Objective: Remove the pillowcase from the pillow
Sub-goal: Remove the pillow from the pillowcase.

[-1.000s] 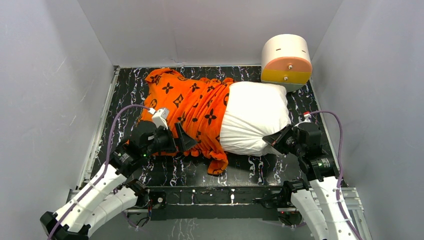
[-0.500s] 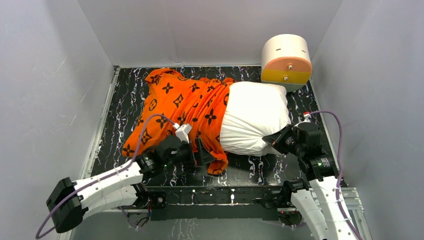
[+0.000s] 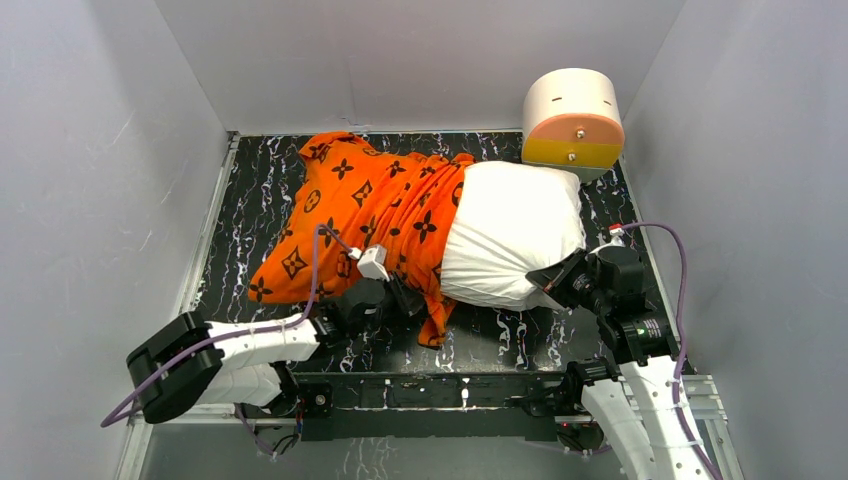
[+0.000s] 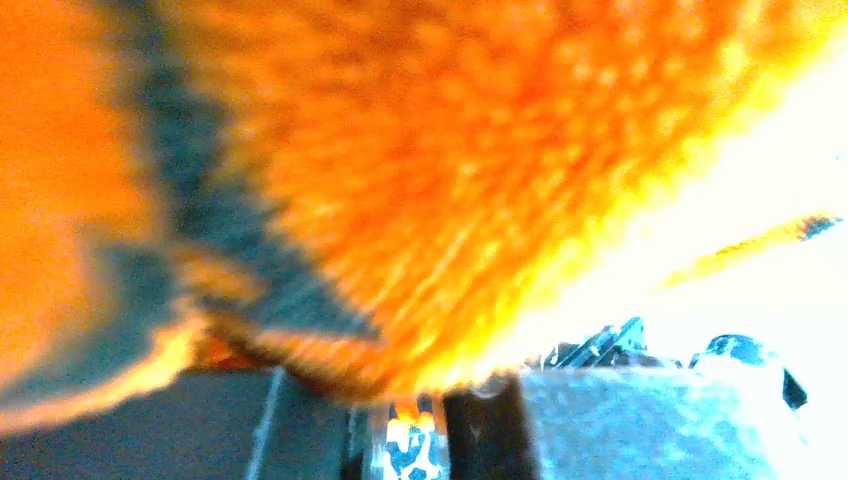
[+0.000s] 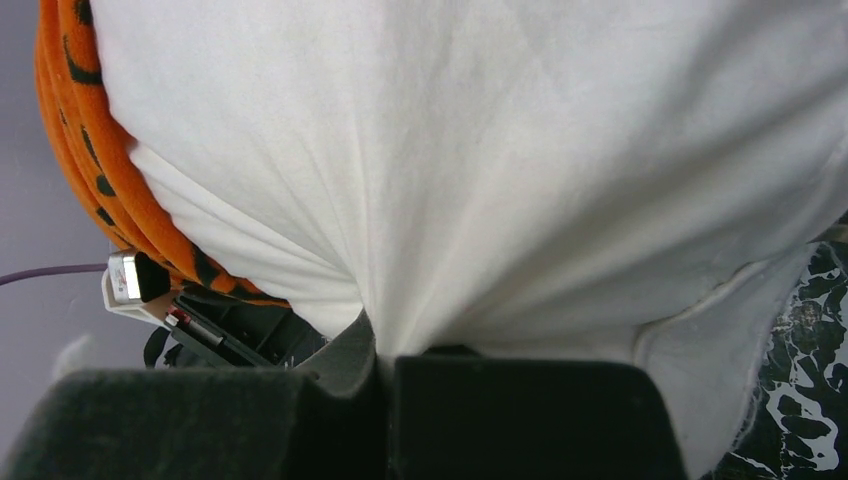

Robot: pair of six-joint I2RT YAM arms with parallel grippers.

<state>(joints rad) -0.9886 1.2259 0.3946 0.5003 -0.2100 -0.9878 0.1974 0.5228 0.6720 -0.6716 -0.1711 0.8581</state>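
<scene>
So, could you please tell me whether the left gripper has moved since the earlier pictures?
Yes. In the top view the left gripper has moved right and nearer the table's front rail, along the near edge of the pillowcase.

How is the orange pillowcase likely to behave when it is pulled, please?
Probably floppy: the pillowcase lies bunched in folds over the pillow. Its plush pile looks grippy, so it may drag on the pillow rather than slide freely.
</scene>
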